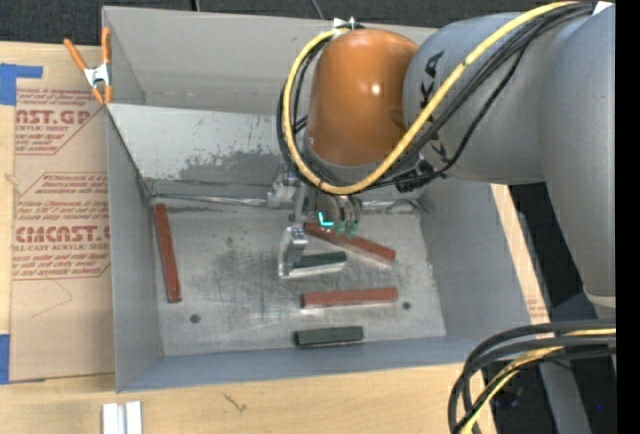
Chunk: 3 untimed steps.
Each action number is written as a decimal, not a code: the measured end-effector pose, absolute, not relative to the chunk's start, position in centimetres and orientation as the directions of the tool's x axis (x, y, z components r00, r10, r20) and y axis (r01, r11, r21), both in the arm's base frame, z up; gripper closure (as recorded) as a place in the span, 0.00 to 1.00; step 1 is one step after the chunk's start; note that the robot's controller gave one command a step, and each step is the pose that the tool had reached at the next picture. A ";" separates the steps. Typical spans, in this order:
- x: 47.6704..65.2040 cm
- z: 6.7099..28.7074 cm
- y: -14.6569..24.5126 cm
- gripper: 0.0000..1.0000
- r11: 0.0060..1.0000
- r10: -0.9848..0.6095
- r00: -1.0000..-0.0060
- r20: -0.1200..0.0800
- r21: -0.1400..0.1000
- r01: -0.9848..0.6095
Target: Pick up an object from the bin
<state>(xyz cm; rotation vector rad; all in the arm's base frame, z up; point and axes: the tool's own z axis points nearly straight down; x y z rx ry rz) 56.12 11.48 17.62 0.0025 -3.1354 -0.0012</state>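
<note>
Red-brown stick [166,252] lies flat by the left wall of the grey bin [130,222], well apart. Centre: gripper [299,256] down at short dark bar [326,262], probably the pick; whether spread or pinching cannot be told. Tilted red-brown stick [354,246] just right.

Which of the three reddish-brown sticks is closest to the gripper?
The slanted stick right at the gripper, mid-bin. The level stick lies nearer the front wall; the left stick lies by the left wall, farthest off.
</note>
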 end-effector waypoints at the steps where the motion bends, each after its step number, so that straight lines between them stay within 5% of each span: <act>1: 56.3 18.0 11.4 0.00 1.000 -0.001 -1.000 -0.001 0.002 -0.001; 2: 55.2 7.7 6.2 1.00 0.992 -0.130 -0.991 -0.011 0.003 -0.130; 3: 55.2 7.7 6.2 1.00 0.991 -0.130 -0.991 -0.011 0.003 -0.130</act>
